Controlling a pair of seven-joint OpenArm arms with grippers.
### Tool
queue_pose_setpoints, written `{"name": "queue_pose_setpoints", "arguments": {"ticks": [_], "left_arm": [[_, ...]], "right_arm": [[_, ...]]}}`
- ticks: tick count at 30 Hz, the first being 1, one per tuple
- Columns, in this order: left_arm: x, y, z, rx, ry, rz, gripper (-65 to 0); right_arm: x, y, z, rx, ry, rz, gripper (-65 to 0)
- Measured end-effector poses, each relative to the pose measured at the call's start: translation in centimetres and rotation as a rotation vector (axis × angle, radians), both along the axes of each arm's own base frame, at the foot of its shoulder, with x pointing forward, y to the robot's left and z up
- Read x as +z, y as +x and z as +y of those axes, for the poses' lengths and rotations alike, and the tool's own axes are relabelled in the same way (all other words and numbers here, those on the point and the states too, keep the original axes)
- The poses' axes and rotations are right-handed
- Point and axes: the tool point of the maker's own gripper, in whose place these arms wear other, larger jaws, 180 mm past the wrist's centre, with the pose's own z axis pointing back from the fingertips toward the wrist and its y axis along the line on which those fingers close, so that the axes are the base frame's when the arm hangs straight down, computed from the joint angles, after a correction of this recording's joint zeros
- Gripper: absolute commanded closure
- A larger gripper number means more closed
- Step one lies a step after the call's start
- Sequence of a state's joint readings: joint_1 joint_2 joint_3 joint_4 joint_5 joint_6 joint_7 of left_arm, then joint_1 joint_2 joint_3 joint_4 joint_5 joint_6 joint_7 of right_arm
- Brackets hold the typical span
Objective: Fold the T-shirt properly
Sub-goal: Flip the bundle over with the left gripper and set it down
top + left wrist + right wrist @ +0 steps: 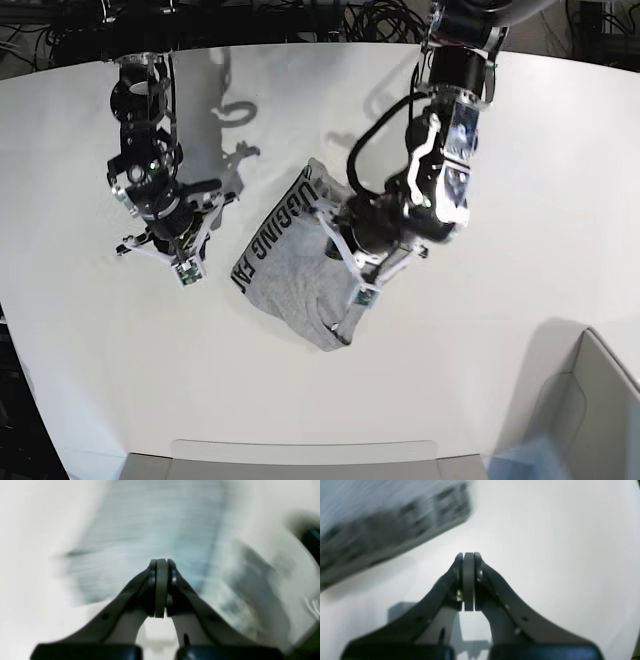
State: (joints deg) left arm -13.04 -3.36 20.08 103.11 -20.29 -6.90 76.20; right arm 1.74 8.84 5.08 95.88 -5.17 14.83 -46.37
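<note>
Item: T-shirt, grey, bundled mid-tabletop, lettered band along its left edge.

Left pincer: jaws closed, holding nothing, over the cloth (wrist view badly blurred).

Right pincer: closed, empty, beside the shirt over bare tabletop.

Handling: probably best to open and pinch an outer hem, then spread flat before creasing.

Long axis: diagonal, from near-centre up toward the far side.

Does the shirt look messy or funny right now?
Yes, a bit. The T-shirt lies askew in a rumpled, lopsided bundle on the white table, with its black lettering running slantwise along one edge. The left gripper is over its right side; the right gripper sits off to the side over bare table.
</note>
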Motion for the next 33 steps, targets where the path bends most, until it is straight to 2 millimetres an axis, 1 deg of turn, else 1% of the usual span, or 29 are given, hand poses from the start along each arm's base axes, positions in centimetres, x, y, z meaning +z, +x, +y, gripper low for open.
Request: {"name": "queue_pose_setpoints", "arguments": {"ticks": [1,2,3,5,7,10,13,16,18,19,20,21,23,25,26,27,28,29,31,33], "left_arm": [[0.6,-1.5,-1.7,-0.061,-0.018,-0.012,0.0],[0.9,-2.8,-2.8,-0.106,-0.018,-0.027,0.0],[0.8,-3.9,-3.8,-0.148,-0.016,-0.023,0.0],[0.1,-5.5,-5.6,-0.223,0.006,-0.011,0.0],[-1.2,-7.0,-7.3,-0.293,0.023,0.023,0.0],[-4.4,-8.1,-7.9,-0.330,0.069,0.108,0.0],[-7.1,-7.7,-7.6,-0.296,0.085,0.138,0.0],[-8.9,-7.1,-7.6,-0.265,0.078,0.162,0.0],[-9.3,-6.0,-6.5,-0.203,0.049,0.194,0.0],[-9.2,-4.9,-5.2,-0.137,0.031,0.198,0.0],[-8.9,-3.4,-3.3,-0.060,0.013,0.194,0.0],[-8.6,-1.9,-1.1,0.025,-0.005,0.187,0.0],[-7.7,1.1,4.4,0.223,-0.043,0.158,0.0],[-7.1,2.7,8.9,0.376,-0.074,0.136,0.0],[-7.0,3.0,11.1,0.441,-0.070,0.133,0.0],[-6.9,3.2,12.1,0.470,-0.073,0.130,0.0],[-6.8,3.2,12.5,0.483,-0.078,0.130,0.0],[-6.8,3.2,12.5,0.483,-0.077,0.131,0.0],[-6.7,3.1,11.4,0.461,-0.104,0.144,0.0],[-5.8,3.1,10.7,0.448,-0.120,0.121,0.0]], "right_arm": [[-0.3,0.5,-1.1,-0.028,-0.016,0.009,0.0],[-0.6,0.8,-2.1,-0.060,-0.014,0.020,0.0],[-1.0,0.9,-3.0,-0.085,-0.017,0.034,0.0],[-1.6,0.8,-4.2,-0.121,-0.008,0.053,0.0],[-1.6,0.7,-4.9,-0.161,0.023,0.054,0.0],[-1.0,0.8,-6.0,-0.227,0.062,0.026,0.0],[-1.3,0.3,-7.1,-0.257,0.059,0.033,0.0],[-2.7,-1.2,-7.5,-0.260,0.045,0.074,0.0],[-3.4,-2.0,-7.6,-0.264,0.040,0.097,0.0],[-3.4,-2.2,-7.6,-0.263,0.040,0.097,0.0],[-3.3,-2.3,-7.5,-0.260,0.041,0.091,0.0],[-3.1,-2.6,-7.4,-0.254,0.040,0.085,0.0],[-3.0,-3.3,-7.5,-0.252,0.029,0.084,0.0],[-3.2,-3.9,-7.3,-0.247,0.026,0.090,0.0],[-3.4,-4.2,-7.2,-0.245,0.029,0.097,0.0],[-3.5,-4.4,-7.2,-0.245,0.028,0.101,0.0],[-3.6,-4.6,-7.3,-0.246,0.022,0.104,0.0],[-3.7,-4.7,-7.3,-0.246,0.022,0.105,0.0],[-3.7,-4.9,-7.5,-0.245,0.017,0.108,0.0],[-3.8,-5.2,-8.1,-0.245,0.000,0.114,0.0]]}}
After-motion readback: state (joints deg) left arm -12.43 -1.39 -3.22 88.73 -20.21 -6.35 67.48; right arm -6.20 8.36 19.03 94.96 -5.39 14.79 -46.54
